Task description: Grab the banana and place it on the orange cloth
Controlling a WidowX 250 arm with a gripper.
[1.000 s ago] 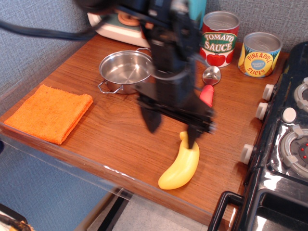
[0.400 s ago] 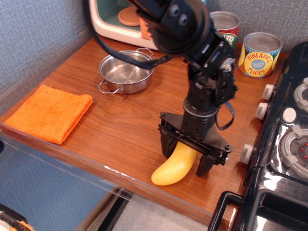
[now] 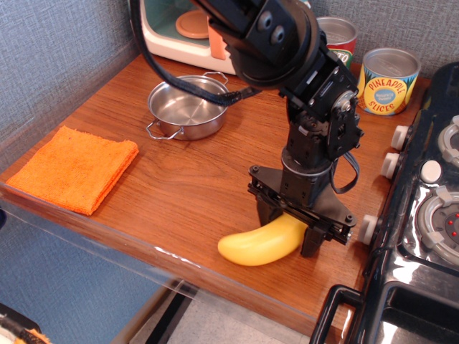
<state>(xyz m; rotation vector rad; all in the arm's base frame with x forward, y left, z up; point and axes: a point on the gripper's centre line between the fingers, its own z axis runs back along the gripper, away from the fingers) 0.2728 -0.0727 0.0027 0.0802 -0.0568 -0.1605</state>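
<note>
The yellow banana [image 3: 258, 244] lies on the wooden counter near its front edge, with its stem end pointing right. My gripper [image 3: 288, 228] is lowered over that stem end, with one finger [image 3: 263, 210] behind the banana and one [image 3: 311, 244] in front. The jaws straddle the banana and stand spread, close against it. The banana rests on the counter. The orange cloth [image 3: 73, 167] lies flat at the far left of the counter, well away from the gripper.
A steel pot [image 3: 186, 109] stands behind, left of the arm. A pineapple slices can [image 3: 388, 80] and a tomato sauce can [image 3: 337, 34] stand at the back right. A toy stove [image 3: 430, 208] borders the right side. The counter's front edge [image 3: 179, 261] is close to the banana.
The gripper came down over the banana and shifted slightly right. The banana turned from nearly upright in the picture to lying almost crosswise, its body swinging left.
</note>
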